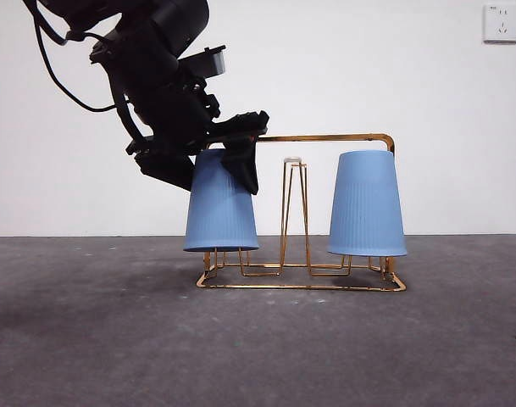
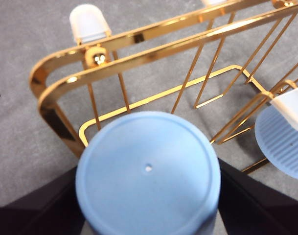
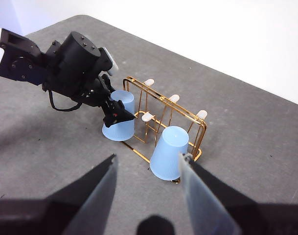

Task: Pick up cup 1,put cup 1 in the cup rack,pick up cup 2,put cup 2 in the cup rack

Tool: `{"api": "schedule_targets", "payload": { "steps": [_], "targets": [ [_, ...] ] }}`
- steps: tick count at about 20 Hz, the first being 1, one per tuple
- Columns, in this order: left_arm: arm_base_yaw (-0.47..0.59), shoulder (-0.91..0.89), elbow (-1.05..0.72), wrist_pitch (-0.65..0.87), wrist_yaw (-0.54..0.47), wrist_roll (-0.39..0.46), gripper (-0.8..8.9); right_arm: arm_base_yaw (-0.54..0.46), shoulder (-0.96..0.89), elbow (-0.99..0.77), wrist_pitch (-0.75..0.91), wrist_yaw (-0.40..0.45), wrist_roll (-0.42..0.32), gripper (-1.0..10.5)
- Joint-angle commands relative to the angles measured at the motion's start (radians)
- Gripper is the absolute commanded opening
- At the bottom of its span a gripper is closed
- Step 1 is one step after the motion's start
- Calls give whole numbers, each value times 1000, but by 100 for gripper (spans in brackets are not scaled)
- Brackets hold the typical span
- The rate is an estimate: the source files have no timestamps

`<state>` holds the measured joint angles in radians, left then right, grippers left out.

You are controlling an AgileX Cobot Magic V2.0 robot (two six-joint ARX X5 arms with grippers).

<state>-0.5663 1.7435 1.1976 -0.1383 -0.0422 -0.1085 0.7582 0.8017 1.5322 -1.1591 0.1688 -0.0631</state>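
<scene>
Left gripper (image 1: 213, 157) pinches the top of an upturned blue cup (image 1: 221, 208) over a prong of the gold rack (image 1: 325, 137). Lower straight, then release. Right gripper (image 3: 148, 188) waits spread, well apart; second cup (image 1: 367, 203) already racked.

Left tool (image 1: 228, 157) covers the near cup's (image 1: 221, 208) top; both cups hide their prongs on the cup rack (image 1: 300, 275).
</scene>
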Motion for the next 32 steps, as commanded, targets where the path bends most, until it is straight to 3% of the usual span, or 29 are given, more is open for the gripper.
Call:
{"api": "schedule_targets", "payload": {
  "steps": [1, 8, 18, 32],
  "targets": [
    [5, 12, -18, -66, 2, -18, 536, 1, -2, -5, 6, 4, 10, 216],
    [5, 10, -17, -107, 26, -31, 540, 1, -2, -5, 5, 4, 10, 216],
    [2, -70, -16, -264, 153, -42, 539, 1, 0, -5, -2, 4, 11, 217],
    [-5, -510, -16, -595, 330, -49, 529, 1, 28, -5, -144, 3, 38, 217]
  ]
}}
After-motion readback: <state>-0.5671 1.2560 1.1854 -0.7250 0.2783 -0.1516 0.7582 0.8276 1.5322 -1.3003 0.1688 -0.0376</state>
